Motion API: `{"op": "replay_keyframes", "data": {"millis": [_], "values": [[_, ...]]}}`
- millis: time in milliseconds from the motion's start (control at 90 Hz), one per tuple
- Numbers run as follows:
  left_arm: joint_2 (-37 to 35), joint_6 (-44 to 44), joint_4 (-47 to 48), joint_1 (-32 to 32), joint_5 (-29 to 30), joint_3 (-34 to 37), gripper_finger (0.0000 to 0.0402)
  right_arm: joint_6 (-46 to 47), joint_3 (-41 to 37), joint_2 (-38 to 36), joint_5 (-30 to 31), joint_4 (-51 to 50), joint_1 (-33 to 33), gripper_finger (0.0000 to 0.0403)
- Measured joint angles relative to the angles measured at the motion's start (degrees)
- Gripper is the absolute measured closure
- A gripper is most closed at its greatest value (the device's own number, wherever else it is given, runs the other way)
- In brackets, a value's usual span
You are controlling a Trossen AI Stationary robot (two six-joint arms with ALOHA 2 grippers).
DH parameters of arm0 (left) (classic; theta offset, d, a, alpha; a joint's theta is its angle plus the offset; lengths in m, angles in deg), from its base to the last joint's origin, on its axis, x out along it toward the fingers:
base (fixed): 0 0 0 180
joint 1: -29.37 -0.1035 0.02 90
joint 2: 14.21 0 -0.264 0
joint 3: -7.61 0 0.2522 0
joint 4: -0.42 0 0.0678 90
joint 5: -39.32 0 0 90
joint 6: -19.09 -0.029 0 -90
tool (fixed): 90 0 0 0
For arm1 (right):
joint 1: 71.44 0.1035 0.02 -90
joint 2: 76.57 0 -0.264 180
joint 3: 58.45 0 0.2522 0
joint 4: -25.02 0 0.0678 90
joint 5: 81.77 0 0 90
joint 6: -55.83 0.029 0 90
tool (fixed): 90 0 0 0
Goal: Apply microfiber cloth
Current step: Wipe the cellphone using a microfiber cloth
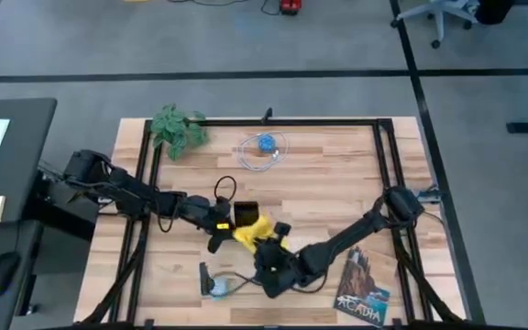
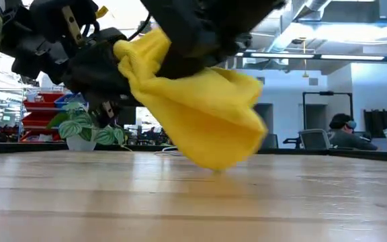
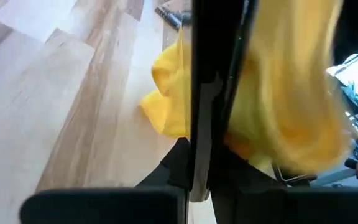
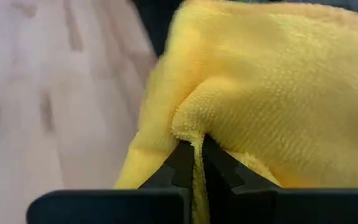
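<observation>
The pale wooden surface [image 1: 337, 183] has a black frame around its edge. On it lie a green leafy plant [image 1: 177, 130] at the far left, a blue coiled cable [image 1: 263, 149] far centre, and a book [image 1: 363, 287] near right.

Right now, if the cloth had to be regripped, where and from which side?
A judgement: take the microfiber cloth at its upper bunched fold, coming from above. The right gripper is shut on such a pinched ridge; the rest hangs loose just over the table, offering no firm edge.
</observation>
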Motion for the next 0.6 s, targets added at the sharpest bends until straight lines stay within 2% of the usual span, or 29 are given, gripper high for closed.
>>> {"op": "replay_keyframes", "data": {"millis": [178,289,378,467,600], "values": [[-0.22,0.0,-1.7,0.05,-0.26,-0.15,0.0392,14.66,-0.21,0.2,-0.15,-13.84,2.44,0.0403],[-0.2,-0.25,-0.97,0.04,1.44,-0.15,0.0392,21.33,-0.19,0.2,0.53,-16.8,4.01,0.0403],[-0.2,-0.46,-1.06,0.0,3.89,-0.15,0.0392,20.29,-0.18,0.2,0.63,-13.11,5.64,0.0403],[-0.15,-1.25,-1.04,0.11,6.59,-0.15,0.0392,15.08,-0.18,0.2,0.74,-4.5,6.61,0.0403],[-0.15,-2.08,-3.36,0.68,10.53,-0.13,0.0392,7.69,-0.12,0.17,2.96,6.55,4.87,0.0403]]}}
